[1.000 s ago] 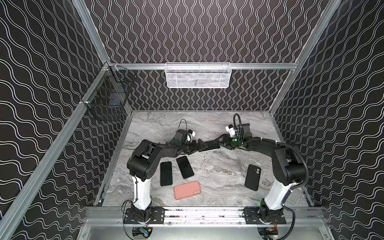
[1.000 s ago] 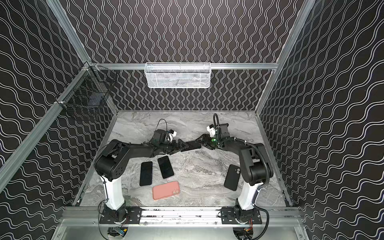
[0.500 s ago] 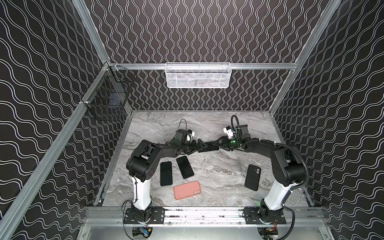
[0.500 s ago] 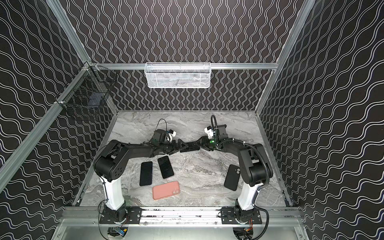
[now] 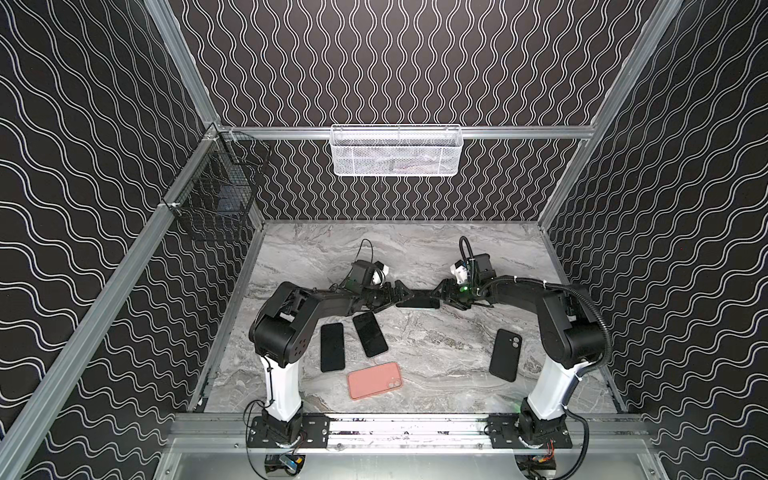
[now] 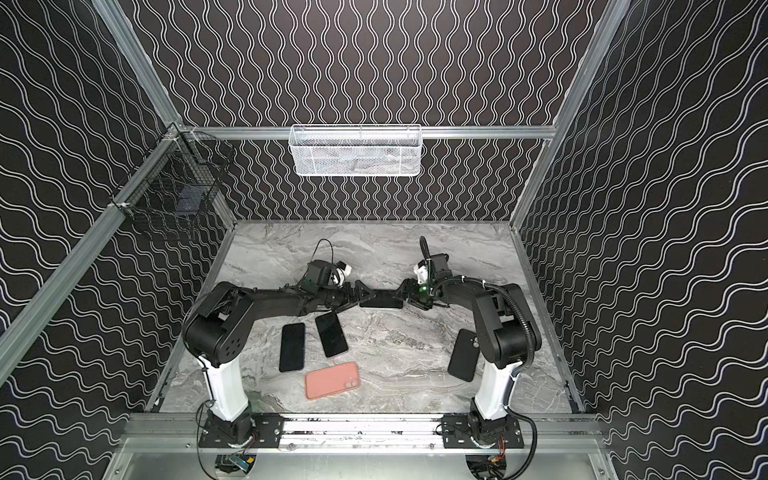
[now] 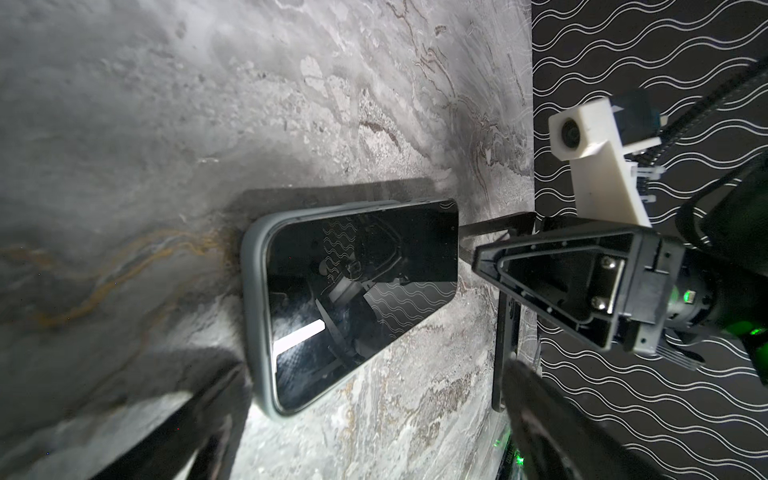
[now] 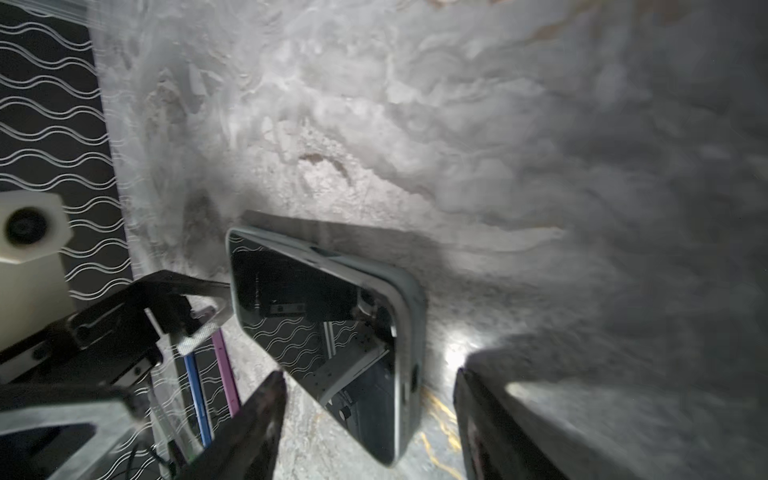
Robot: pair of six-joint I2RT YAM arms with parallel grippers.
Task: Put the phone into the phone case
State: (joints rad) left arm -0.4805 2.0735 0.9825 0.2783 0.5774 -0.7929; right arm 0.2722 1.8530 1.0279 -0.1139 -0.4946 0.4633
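L wrist: phone in grey case; top view, phone plain black

Found left arm and right arm both stretched low and inward from their bases, forearms near level, with left gripper and right gripper facing tip to tip at centre, close but apart, jaws of both spread.
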